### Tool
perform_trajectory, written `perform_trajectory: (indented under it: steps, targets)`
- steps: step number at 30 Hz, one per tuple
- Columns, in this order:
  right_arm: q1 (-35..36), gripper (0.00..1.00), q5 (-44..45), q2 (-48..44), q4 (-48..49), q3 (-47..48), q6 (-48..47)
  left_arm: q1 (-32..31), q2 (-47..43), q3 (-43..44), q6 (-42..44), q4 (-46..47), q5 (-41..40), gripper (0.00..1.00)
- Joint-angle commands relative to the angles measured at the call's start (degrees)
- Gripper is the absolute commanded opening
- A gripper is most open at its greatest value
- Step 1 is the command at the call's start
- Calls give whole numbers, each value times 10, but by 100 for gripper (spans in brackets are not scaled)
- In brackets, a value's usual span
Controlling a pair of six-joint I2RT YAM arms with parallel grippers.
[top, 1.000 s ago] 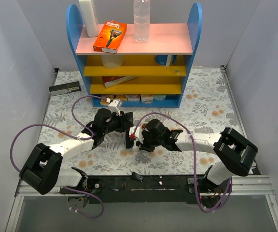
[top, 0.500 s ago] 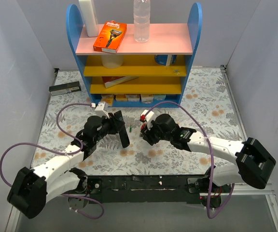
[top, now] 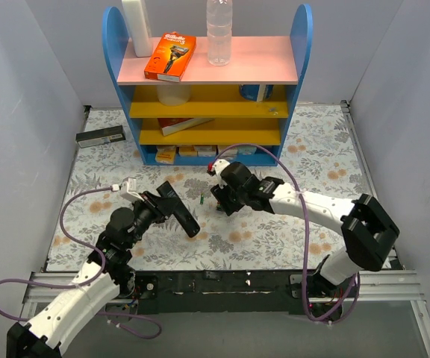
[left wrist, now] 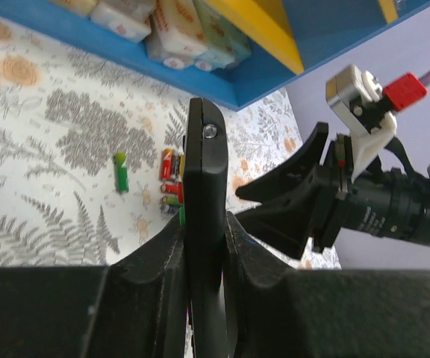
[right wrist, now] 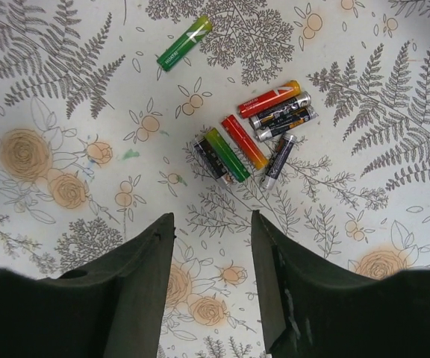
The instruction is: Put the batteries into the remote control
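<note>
The remote control (top: 179,209) is pinched on edge between the fingers of the left gripper (left wrist: 204,253). In the overhead view its long axis slants from far-left to near-right. The batteries (right wrist: 245,142) lie clustered on the flowered table (top: 312,164) — one green battery (right wrist: 184,43) apart — well off the shelf (top: 207,89), with cloth showing all round. The right gripper (right wrist: 211,231) is held spread just above them.
</note>
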Motion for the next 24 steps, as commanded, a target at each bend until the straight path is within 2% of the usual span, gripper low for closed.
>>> perform_trajectory:
  steps: [1, 7, 9, 13, 24]
  targets:
    - [0, 49, -4, 49, -55, 56, -34, 2, -57, -25, -50, -71, 3, 0]
    - [0, 41, -19, 112, -81, 116, -68, 3, -81, -24, -55, -113, 4, 0]
    - [0, 40, -17, 122, -85, 125, -69, 2, -75, -19, -52, -116, 4, 0]
    - [0, 31, -30, 146, -91, 146, -90, 2, -60, -17, -53, -116, 17, 0]
    - [0, 29, -58, 187, -110, 166, -113, 2, -37, -15, -48, -101, 38, 0]
